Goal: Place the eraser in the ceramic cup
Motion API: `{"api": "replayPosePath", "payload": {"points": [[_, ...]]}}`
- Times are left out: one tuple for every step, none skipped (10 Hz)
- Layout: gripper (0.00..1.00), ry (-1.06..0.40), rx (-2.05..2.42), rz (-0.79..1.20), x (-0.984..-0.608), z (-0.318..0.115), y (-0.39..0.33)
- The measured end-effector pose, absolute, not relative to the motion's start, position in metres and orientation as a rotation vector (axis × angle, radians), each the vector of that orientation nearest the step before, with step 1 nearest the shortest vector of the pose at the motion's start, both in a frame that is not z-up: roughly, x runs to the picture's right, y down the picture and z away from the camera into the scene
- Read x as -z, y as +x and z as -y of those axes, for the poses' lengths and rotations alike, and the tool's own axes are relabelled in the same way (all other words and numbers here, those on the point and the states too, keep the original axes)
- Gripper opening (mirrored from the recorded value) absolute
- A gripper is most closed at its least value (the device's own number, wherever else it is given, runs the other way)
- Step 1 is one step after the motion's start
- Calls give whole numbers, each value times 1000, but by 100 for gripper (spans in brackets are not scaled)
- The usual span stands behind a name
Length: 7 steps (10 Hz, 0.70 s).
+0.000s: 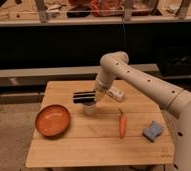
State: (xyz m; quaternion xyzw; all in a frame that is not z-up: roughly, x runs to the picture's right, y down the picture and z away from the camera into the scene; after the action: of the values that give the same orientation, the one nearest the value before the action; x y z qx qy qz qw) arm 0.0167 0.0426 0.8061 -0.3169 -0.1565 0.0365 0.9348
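Observation:
The black eraser [84,97] with pale stripes is held level in my gripper [95,96], which grips its right end. It hangs just above the pale ceramic cup [90,109], which stands on the wooden table [99,142] left of centre. The eraser's left end juts out past the cup's rim toward the left. My arm comes in from the right and bends down over the cup.
An orange plate [52,120] lies left of the cup. A carrot [122,123] lies right of it and a blue sponge [152,131] further right. A small white box [116,93] sits behind the gripper. Dark shelving stands behind the table.

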Motion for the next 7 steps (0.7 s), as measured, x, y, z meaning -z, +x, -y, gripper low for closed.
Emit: {"api": "replayPosePath", "payload": {"points": [[55, -651, -73, 315, -806, -43, 17], [58, -653, -72, 311, -806, -42, 16], [56, -655, -71, 308, -807, -42, 16], [49, -657, -73, 304, -807, -43, 17], [46, -658, -74, 300, -807, -43, 19], [46, -659, -75, 295, -808, -44, 20], [46, -664, -74, 292, -809, -45, 19]]}}
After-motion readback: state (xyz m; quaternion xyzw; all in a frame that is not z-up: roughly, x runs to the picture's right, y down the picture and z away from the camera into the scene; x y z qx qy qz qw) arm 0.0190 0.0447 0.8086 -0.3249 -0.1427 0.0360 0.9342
